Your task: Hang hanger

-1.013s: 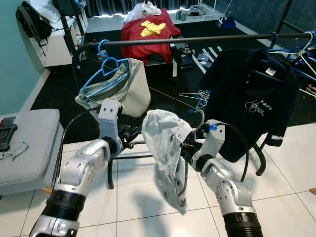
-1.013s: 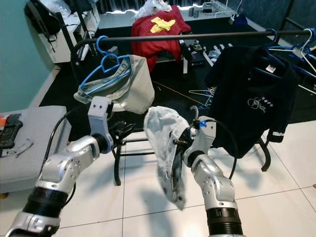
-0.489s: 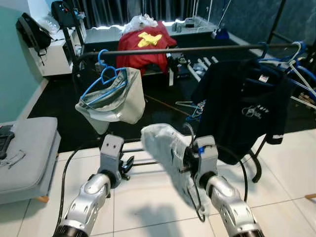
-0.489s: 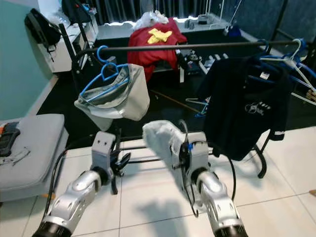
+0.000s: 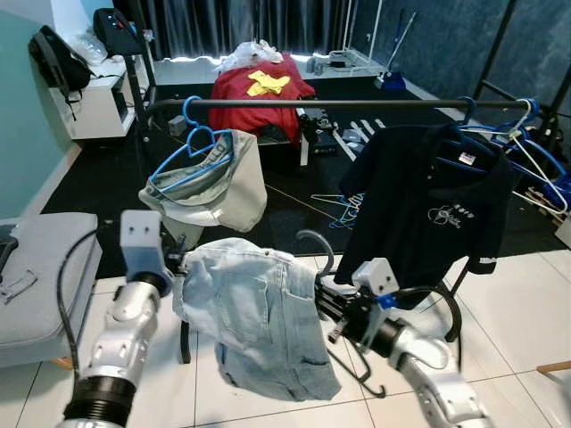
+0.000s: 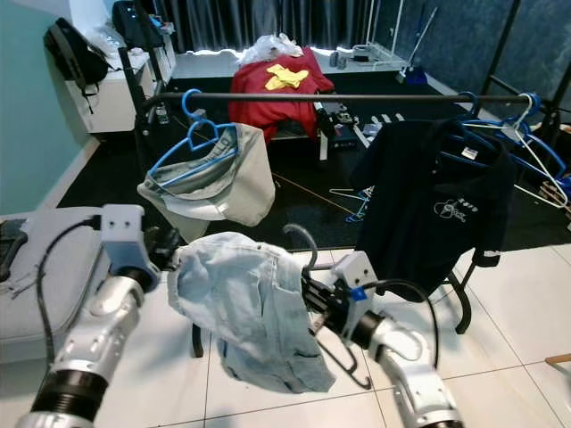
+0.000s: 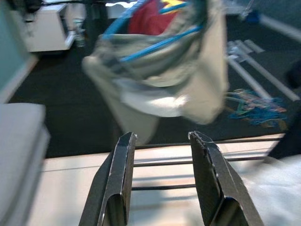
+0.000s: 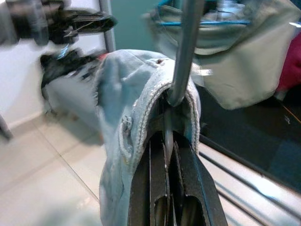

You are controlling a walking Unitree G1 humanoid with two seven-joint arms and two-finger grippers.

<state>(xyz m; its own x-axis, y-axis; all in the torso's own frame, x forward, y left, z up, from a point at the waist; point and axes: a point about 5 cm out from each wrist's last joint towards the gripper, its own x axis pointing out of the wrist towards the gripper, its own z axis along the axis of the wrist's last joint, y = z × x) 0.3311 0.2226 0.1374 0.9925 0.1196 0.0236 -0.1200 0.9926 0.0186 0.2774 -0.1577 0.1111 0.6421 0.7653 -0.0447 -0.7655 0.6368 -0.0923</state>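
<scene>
Denim shorts [image 5: 254, 316] on hanger [image 5: 314, 245] | right gripper [image 8: 165, 141] clamps hanger, seemingly | left gripper [image 7: 162, 176] fingers apart

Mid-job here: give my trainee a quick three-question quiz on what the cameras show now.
1. True or false: the right gripper is shut on the dark hanger carrying the denim shorts.
2. Which garment hangs on the rail nearest the robot's left? A black polo B grey-beige garment C red shirt
3. Fill in: the left gripper is ____, holding nothing.

Key: 1 true; 2 B, the grey-beige garment on a blue hanger; 3 open.
</scene>
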